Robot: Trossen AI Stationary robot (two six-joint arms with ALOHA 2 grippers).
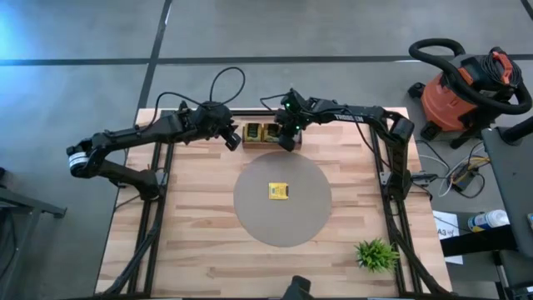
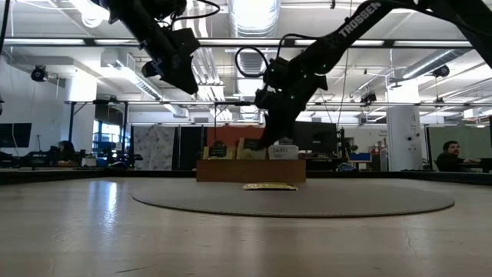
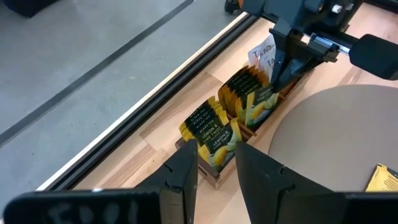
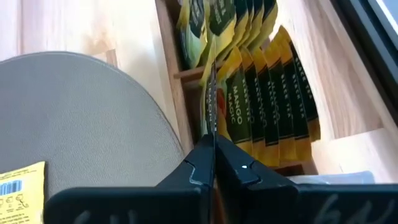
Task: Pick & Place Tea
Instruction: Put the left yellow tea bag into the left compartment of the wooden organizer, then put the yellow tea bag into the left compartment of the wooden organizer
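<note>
A wooden surface [image 1: 208,250] carries a round grey mat [image 1: 312,212] at its middle and a brown divided tray [image 1: 250,133] at the far edge, just beyond the mat. The tray holds upright tea packets [image 3: 214,127] in rows: yellow-and-dark ones in the left and middle compartments, and white ones [image 3: 264,53] at the right end. One yellow packet [image 1: 279,191] lies flat near the centre of the mat, well apart from the tray.

The right end effector [image 4: 213,163] is down at the tray, over the middle-to-right part of it. Its fingers are pressed together on the top edge of a single thin packet [image 4: 211,102] that stands at the mat-side front of a row of yellow "Mango Magic" packets [image 4: 273,106]. From the level view the right arm reaches down from above to the tray's top.

The left end effector [image 3: 214,171] hovers above the left end of the tray, clear of the packets, with its two fingers [image 3: 183,174] set a moderate gap apart and nothing between them.

A small green plant [image 1: 375,254] sits at the near right corner of the surface. An orange shop vacuum [image 1: 462,92] stands on the floor to the far right.
</note>
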